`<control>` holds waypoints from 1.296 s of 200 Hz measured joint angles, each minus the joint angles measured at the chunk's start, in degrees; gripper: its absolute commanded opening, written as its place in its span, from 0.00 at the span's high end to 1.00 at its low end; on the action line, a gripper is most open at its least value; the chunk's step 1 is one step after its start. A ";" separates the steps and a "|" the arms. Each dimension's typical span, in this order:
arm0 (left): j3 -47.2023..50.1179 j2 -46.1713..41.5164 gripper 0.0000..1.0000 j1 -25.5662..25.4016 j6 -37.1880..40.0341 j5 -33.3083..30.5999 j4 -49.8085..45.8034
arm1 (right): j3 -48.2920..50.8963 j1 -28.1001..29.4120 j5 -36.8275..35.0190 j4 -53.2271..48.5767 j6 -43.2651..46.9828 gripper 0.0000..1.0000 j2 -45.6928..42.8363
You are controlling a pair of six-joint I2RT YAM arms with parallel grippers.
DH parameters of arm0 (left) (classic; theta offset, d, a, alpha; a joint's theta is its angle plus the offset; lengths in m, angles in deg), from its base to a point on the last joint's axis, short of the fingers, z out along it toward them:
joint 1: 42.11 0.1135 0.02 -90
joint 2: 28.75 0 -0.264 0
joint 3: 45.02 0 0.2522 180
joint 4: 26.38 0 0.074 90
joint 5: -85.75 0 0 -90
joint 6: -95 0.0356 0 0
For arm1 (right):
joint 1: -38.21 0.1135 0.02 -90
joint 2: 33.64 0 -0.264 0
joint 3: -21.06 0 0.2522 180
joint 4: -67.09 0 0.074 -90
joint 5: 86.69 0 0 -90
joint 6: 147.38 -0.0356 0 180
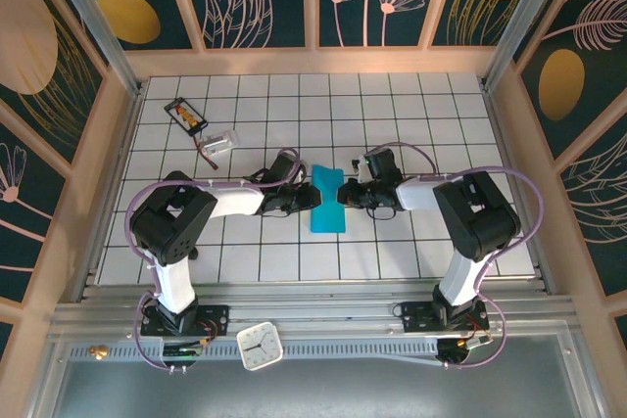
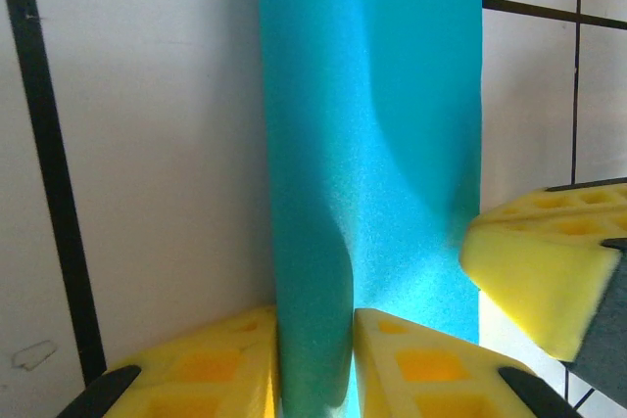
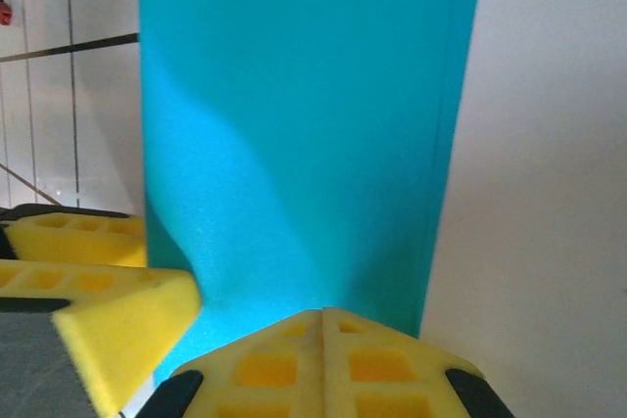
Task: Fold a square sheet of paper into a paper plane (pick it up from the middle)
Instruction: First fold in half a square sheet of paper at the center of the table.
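The teal-blue sheet of paper (image 1: pixel 327 205) is seen near the middle of the white gridded table (image 1: pixel 392 252), folded into a narrow strip that runs from far to near and is pinched in partway along its length, so that it flares out again towards both ends. It is flanked by both arms, which are stretched inward from their bases. The left gripper (image 1: pixel 306 199) is set against the left side of the strip and the right gripper (image 1: pixel 344 193) against the right side, the two facing each other across the paper. In the left wrist view the yellow fingers (image 2: pixel 421 359) of the left gripper are seen held only slightly apart, with a raised fold of the paper clamped in the narrow gap between them; a yellow pad of the other gripper is seen close by at the right edge of the strip. In the right wrist view the right gripper's fingers (image 3: pixel 265 364) are pressed fully together, and the surface of the paper is met at their seam, so the thin sheet appears to be nipped there. A small black card with orange marks (image 1: pixel 185 115) is seen at the far left of the table, well apart from the paper, with a clear plastic item (image 1: pixel 223 141) just beside it. A white clock (image 1: pixel 260 347) is placed on the near rail between the arm bases.
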 measured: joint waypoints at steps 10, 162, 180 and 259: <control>0.00 0.00 0.74 0.00 0.00 0.00 0.00 | 0.00 0.00 -0.04 -0.02 0.00 0.94 0.26; 0.26 -0.61 0.49 -0.68 -1.53 1.25 1.51 | 0.04 0.00 -0.59 0.76 -0.04 0.97 0.74; 0.26 -0.66 0.49 -1.05 -1.51 1.09 1.53 | 0.04 0.00 -0.63 0.87 -0.02 0.97 0.74; 0.26 -0.70 0.68 -2.25 -1.16 -0.31 -0.46 | 0.02 0.00 -0.83 1.07 -0.02 0.94 0.81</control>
